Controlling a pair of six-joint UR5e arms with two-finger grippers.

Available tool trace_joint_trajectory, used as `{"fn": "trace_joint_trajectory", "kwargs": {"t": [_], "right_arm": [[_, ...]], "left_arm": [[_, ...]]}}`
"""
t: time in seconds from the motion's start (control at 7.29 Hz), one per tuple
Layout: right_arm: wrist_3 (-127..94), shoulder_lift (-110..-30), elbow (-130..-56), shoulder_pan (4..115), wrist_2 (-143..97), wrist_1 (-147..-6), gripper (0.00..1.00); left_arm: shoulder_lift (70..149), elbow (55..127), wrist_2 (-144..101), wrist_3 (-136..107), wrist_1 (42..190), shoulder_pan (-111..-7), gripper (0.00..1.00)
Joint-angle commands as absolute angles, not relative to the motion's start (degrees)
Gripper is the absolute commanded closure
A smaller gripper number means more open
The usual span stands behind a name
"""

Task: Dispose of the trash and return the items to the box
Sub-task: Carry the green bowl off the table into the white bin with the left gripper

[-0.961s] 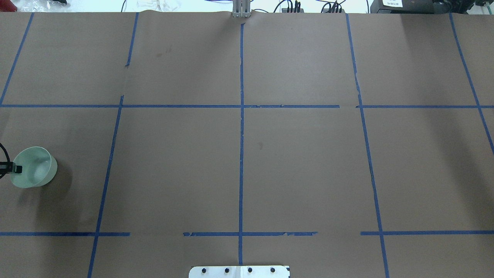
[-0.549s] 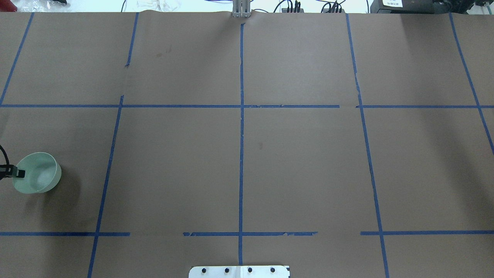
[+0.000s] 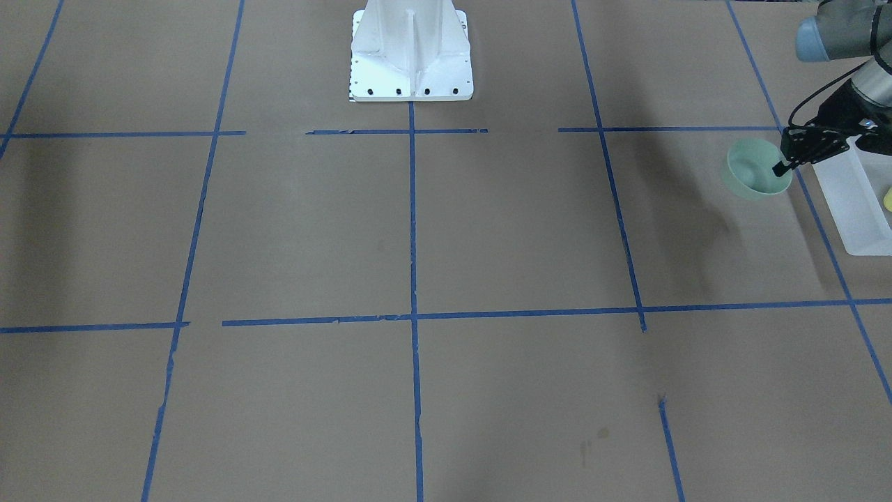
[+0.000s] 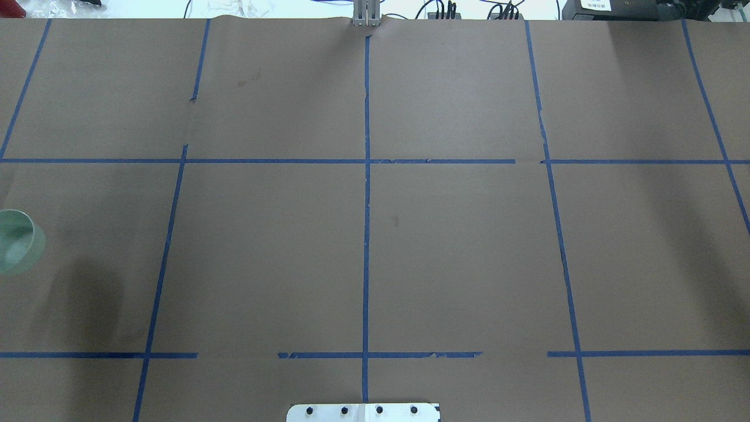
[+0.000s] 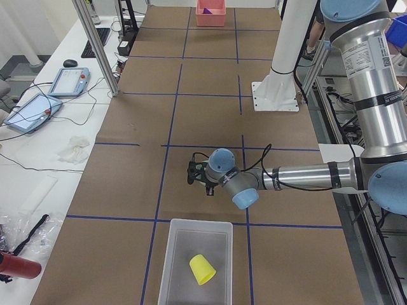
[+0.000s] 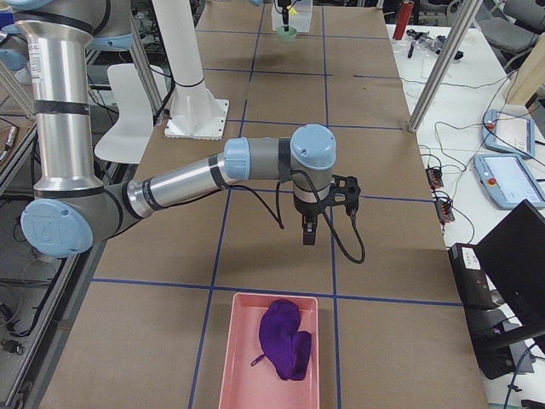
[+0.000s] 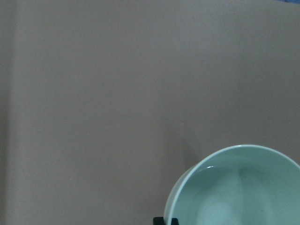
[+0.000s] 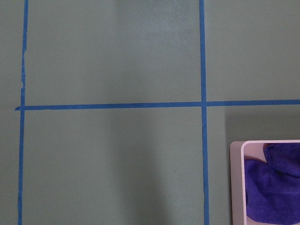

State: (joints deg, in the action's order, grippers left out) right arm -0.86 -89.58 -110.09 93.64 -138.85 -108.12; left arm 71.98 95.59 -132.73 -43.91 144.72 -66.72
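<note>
My left gripper (image 3: pixel 781 167) is shut on the rim of the pale green bowl (image 3: pixel 754 169) and holds it above the table, just beside the frosted-white box (image 3: pixel 851 199). The bowl shows at the left edge of the overhead view (image 4: pixel 17 241) and at the bottom of the left wrist view (image 7: pixel 239 190), with a black fingertip (image 7: pixel 165 220) at its rim. The yellow cup (image 5: pixel 203 269) lies inside the box (image 5: pixel 175 267). My right gripper (image 6: pixel 308 232) hangs over the table near a pink tray; I cannot tell whether it is open or shut.
A pink tray (image 6: pixel 223 362) holding a purple cloth (image 6: pixel 285 349) sits at the table's right end, and shows in the right wrist view (image 8: pixel 236 187). A white post stands at the middle of the table's long edge. Blue tape lines cross the brown paper.
The bowl has moved to the left in the overhead view, to the frame's edge, and the left gripper's fingers have passed out of that view. Nothing else has moved.
</note>
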Motion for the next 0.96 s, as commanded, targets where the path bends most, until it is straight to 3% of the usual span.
{"fn": "trace_joint_trajectory", "kwargs": {"t": [0.0, 0.27, 0.82], "right_arm": [[-1.05, -92.96, -108.29, 93.43, -138.69, -102.87, 0.00], [-1.49, -95.27, -106.44, 93.34, -137.03, -98.18, 0.00], [-0.26, -96.68, -105.91, 92.99, -135.88, -98.26, 0.00]], "left_arm": [[74.42, 95.10, -133.16, -23.58, 130.42, -80.78, 1.00], [78.29, 90.74, -133.07, -6.22, 119.04, -91.36, 1.00], [81.56, 75.00, -132.98, 8.68, 118.57, -102.81, 1.00]]}}
